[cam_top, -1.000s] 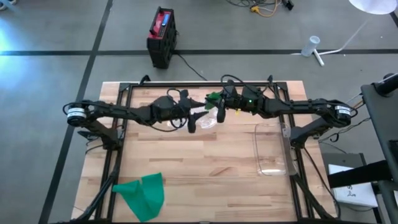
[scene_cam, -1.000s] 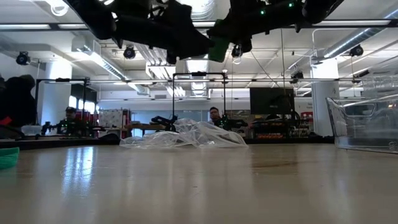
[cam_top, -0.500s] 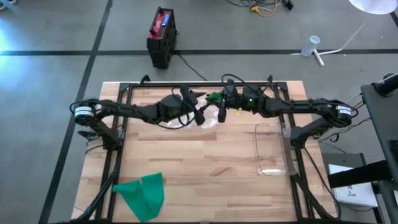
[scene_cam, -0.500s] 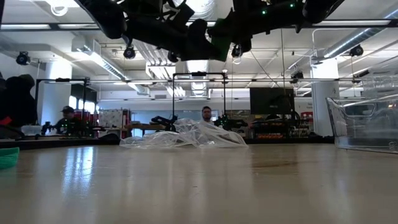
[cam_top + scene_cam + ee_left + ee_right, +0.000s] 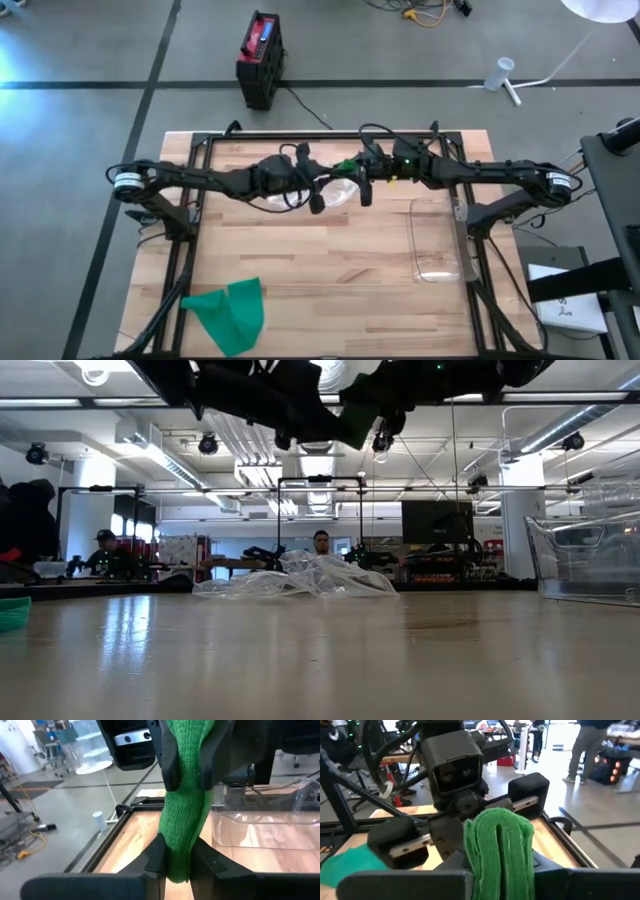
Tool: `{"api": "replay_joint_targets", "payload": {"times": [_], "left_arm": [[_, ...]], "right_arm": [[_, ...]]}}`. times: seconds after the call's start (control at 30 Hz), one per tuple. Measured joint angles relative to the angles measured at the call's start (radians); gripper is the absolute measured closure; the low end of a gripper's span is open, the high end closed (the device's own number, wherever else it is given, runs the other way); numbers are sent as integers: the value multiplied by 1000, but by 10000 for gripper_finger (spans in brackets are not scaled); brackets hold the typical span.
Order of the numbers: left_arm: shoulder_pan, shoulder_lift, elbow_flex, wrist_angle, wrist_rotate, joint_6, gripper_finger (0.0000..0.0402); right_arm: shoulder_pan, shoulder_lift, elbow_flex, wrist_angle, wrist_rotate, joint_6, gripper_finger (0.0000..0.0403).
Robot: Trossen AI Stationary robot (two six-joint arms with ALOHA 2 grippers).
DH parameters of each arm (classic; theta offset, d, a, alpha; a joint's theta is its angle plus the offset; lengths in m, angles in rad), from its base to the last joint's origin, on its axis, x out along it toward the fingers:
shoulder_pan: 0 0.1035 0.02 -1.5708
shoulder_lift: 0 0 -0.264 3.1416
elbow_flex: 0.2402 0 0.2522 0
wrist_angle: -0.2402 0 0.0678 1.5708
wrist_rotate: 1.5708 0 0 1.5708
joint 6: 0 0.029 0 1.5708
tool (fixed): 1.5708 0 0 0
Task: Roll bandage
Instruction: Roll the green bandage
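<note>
A short wad of green bandage point(image 5: 347, 164) hangs in the air above the far middle of the table, held between both grippers. My left gripper point(image 5: 335, 176) comes at it from the table's left and is shut on one end point(image 5: 177, 852). My right gripper point(image 5: 358, 170) comes from the right and is shut on the other end point(image 5: 499, 851). The two grippers face each other, nearly level. In the right wrist view the wad shows several folded layers. A second, loose green bandage point(image 5: 230, 312) lies flat on the table at the near left. My left gripper pinches one end of the green wad point(image 5: 176, 866) between its two fingers point(image 5: 154, 859), coming level from the table's left. The wad stands lifted clear of the table and reaches on into the other gripper. My right gripper pinches the opposite end of the wad point(image 5: 500, 870) between its two fingers point(image 5: 169, 767), level from the table's right. Several folded layers lie in the hold. The wad is clear of the table.
A crumpled clear plastic bag point(image 5: 335, 196) lies on the table right under the grippers. A clear plastic bin point(image 5: 438, 240) stands at the right. People move in the room beyond the table point(image 5: 582, 750).
My left gripper has shut on the free end of the green wad. The wad, held all along by the right gripper, has stayed in the air.
</note>
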Motion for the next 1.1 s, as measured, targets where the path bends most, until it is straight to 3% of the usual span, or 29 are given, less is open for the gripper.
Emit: {"api": "replay_joint_targets", "payload": {"times": [0.17, 0.27, 0.43, 0.63, 0.8, 0.93, 1.1], "left_arm": [[-22, -20, -4, -17, -19, 39, 354], [-27, -21, -4, -32, -20, 39, 334], [-28, -23, -8, -53, -25, 44, 254], [-28, -17, -9, 32, -13, 4, 138], [-28, -13, -9, 83, 121, -12, 72], [-21, -13, -9, 119, 223, -62, 73], [2, -13, -9, 120, 291, -104, 122]], "right_arm": [[2, -13, 0, -14, 1, -12, 359], [2, -13, 0, -30, 4, -12, 359], [1, -12, -2, -42, 8, -9, 359], [2, -11, -2, -32, 1, -12, 359], [3, -9, -2, -33, -98, -39, 359], [8, -9, -2, -30, -141, -62, 359], [16, -8, -2, 18, -141, -64, 359]]}}
